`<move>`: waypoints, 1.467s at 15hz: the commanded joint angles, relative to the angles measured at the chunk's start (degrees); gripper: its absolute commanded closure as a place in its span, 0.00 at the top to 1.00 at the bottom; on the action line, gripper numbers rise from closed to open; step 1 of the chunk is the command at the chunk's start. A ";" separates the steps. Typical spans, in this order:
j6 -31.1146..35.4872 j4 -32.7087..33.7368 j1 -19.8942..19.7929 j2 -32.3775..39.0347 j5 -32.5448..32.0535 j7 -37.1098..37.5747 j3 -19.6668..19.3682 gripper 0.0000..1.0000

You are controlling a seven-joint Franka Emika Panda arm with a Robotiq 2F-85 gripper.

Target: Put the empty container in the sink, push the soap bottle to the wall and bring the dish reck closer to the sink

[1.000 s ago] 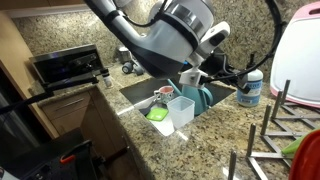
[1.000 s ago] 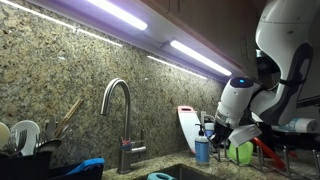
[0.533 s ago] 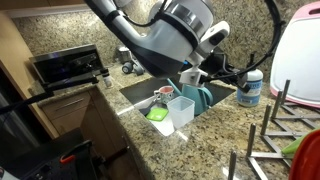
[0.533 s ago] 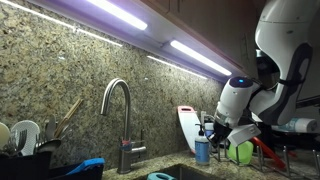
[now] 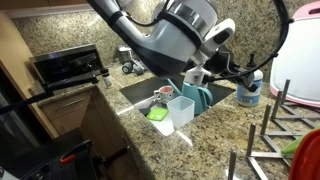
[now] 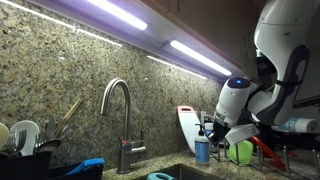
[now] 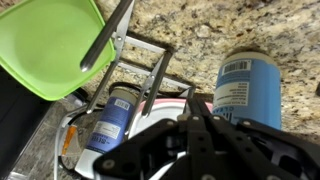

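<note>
The soap bottle (image 7: 245, 85), light blue with a white label, stands on the granite just right of my shut gripper (image 7: 193, 102) in the wrist view. Both exterior views show the soap bottle (image 5: 250, 88) (image 6: 203, 150) with the gripper (image 5: 236, 72) (image 6: 213, 132) against its side, and nothing is held. The translucent white empty container (image 5: 181, 110) stands upright at the near edge of the sink (image 5: 136, 92); whether it is inside the basin is unclear. The wire dish reck (image 5: 272, 128) (image 7: 150, 68) sits beyond the bottle. The granite wall (image 6: 80, 80) rises behind.
A teal jug (image 5: 198, 97) and green items (image 5: 157, 113) sit in the sink. The chrome faucet (image 6: 120, 110) curves over it. A green plate (image 7: 45, 40) and a second blue bottle (image 7: 110, 120) lie at the rack. A white cutting board (image 6: 187, 125) leans on the wall.
The arm has shifted very slightly. The soap bottle, container and rack stand where they were.
</note>
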 commanded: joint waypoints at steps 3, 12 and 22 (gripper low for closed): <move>-3.84 2.53 -3.21 1.93 2.07 -1.10 5.74 0.00; -3.71 8.07 -2.60 5.78 2.63 0.42 5.25 0.00; -5.87 12.98 -3.76 9.75 4.22 -0.09 7.09 0.00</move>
